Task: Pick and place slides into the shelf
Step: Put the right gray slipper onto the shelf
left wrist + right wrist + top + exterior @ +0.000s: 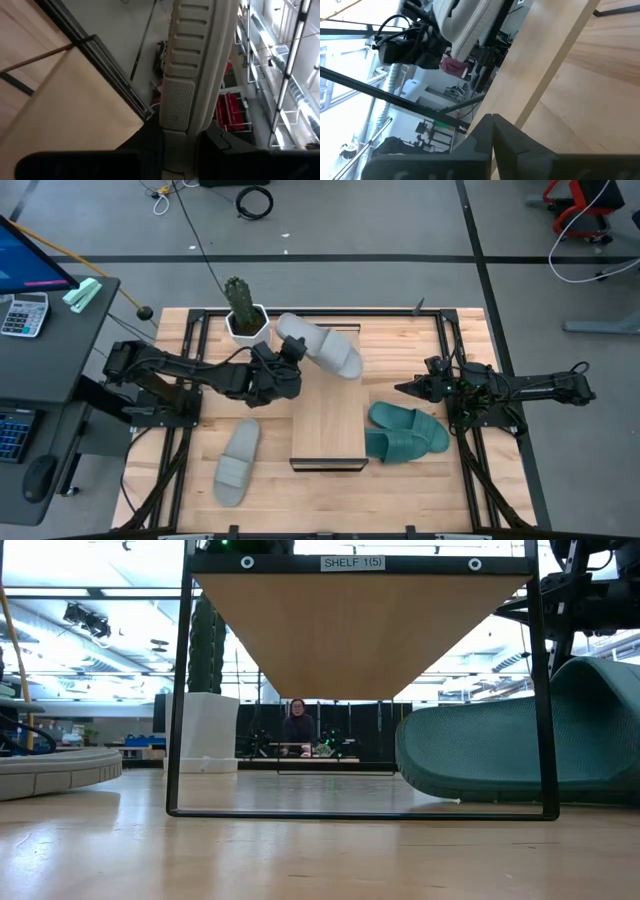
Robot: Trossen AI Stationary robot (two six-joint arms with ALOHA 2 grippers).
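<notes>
Foam-soft and light, the grey slide [320, 346] I hold by its heel edge over the far end of the shelf [328, 425] flexes in my left gripper [291, 363] fingers' pinch, while my right gripper [405, 389] fingers sit pressed together.

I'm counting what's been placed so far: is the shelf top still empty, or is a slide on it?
Empty. From above, the shelf board is bare; the left pincer holds a grey slide lifted over its far end.
</notes>
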